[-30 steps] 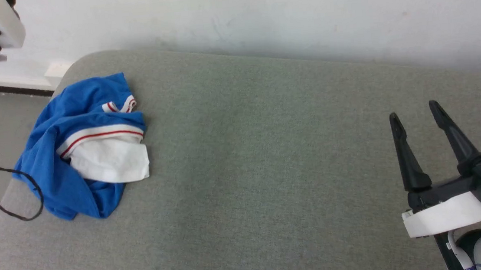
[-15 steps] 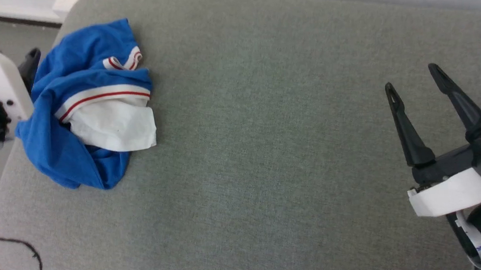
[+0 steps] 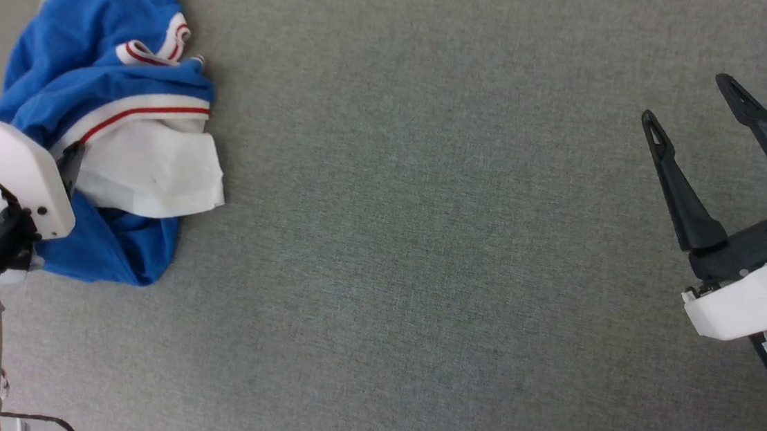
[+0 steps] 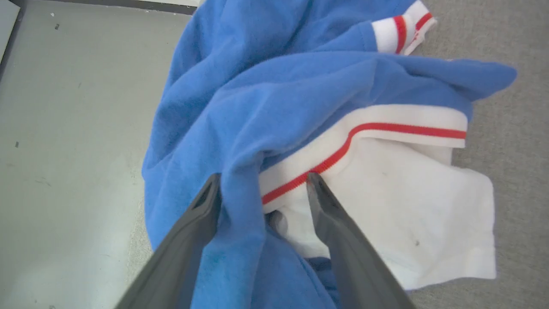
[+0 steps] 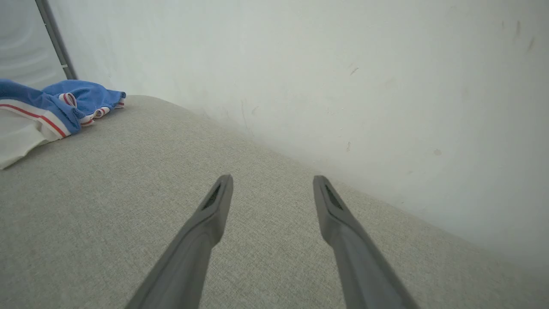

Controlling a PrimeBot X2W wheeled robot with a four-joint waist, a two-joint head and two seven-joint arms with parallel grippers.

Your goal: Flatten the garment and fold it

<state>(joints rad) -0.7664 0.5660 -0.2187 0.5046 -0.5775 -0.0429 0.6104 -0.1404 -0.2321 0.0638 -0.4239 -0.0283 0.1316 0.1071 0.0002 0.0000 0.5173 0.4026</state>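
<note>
Garment (image 3: 100, 67) crumpled in heap at far-left edge of grey fabric surface (image 3: 427, 239); white sleeve (image 3: 151, 173) on top, below red-striped trim (image 3: 132, 114); left gripper (image 4: 262, 177) over heap, jaws spread, blue fold and trim between them, nothing pinched; right gripper (image 3: 687, 97) well apart at right, jaws spread above bare surface.

Our head camera has tipped downward, so the crumpled royal-blue jersey shirt (image 3: 100, 67) with white sleeves and red-and-white striped trim now sits close to the top edge of the head view. Our left hand (image 4: 261, 182), raised at the upper left a second ago, has come down over the shirt. Its two dark fingers (image 4: 188, 231), spread apart, now straddle a blue fold (image 4: 240, 189) beside the red-striped band (image 4: 343, 141), and its white wrist bracket (image 3: 11, 165) covers the shirt's left edge.
</note>
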